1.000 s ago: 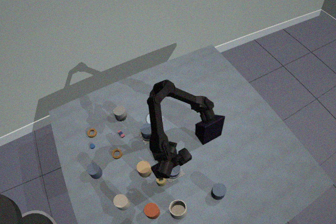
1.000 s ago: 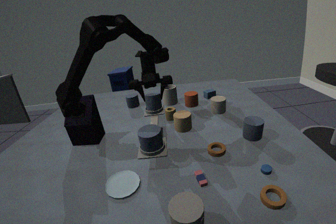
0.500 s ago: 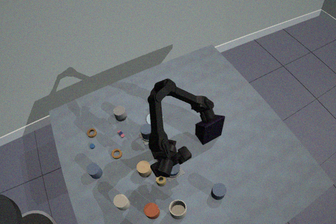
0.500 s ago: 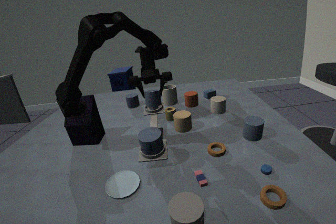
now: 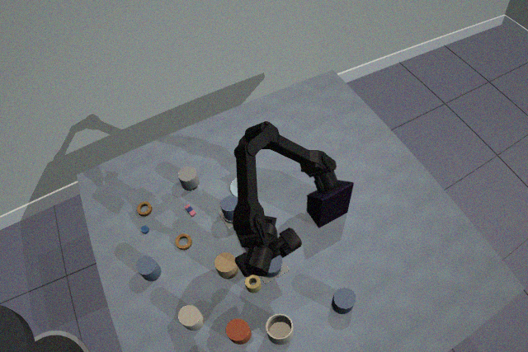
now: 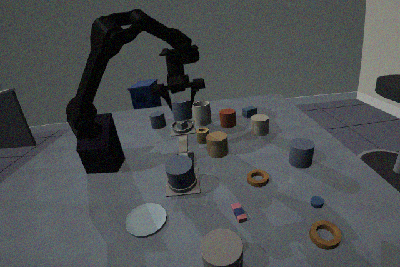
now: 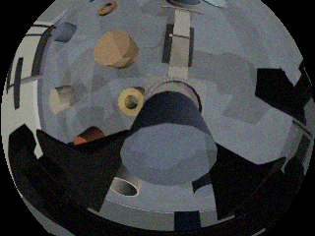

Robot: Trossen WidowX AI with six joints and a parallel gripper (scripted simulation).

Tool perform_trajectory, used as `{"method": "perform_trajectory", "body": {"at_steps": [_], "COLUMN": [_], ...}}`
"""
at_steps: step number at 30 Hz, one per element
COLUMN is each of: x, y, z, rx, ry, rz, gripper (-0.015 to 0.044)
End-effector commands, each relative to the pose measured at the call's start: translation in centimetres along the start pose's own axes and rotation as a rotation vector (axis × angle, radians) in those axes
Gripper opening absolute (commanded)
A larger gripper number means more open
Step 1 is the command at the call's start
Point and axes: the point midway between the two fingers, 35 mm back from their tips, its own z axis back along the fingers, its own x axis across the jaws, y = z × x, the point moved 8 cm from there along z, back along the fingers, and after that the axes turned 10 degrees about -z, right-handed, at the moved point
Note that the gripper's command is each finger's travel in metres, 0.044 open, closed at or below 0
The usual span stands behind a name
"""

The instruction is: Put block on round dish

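Observation:
My gripper (image 6: 182, 107) (image 7: 169, 141) is shut on a blue-grey cup (image 6: 182, 114) (image 7: 168, 154) (image 5: 275, 268). It holds the cup a little above the far pan of the balance (image 6: 183, 143) (image 7: 181, 48). A small grey block (image 6: 182, 124) shows under the raised cup, inside the ring of that pan. The other blue-grey cup (image 6: 180, 173) (image 5: 228, 207) stands on the near pan, which looks tipped down towards the table. The pale round dish (image 6: 145, 219) (image 5: 233, 186) lies in front of that near pan, with nothing on it. The wrist view does not show the block; the held cup covers it.
A yellow ring-like cylinder (image 6: 202, 136) (image 7: 131, 101) and a tan cylinder (image 6: 217, 144) (image 7: 115, 49) stand close beside the balance. A hollow light cup (image 6: 202, 114), a red cylinder (image 6: 227, 118) and a blue-grey cylinder (image 6: 157, 119) stand behind. A pink-and-blue bar (image 6: 239, 212) lies right of the dish.

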Motion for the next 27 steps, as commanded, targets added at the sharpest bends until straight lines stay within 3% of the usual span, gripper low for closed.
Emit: {"method": "perform_trajectory", "body": {"at_steps": [1, 27], "x": [0.0, -0.3], "y": [0.0, -0.2], "z": [0.7, 4.0], "rx": [0.004, 0.003], "ry": [0.002, 0.003], "rz": [-0.007, -0.007], "gripper": [0.0, 0.0]}}
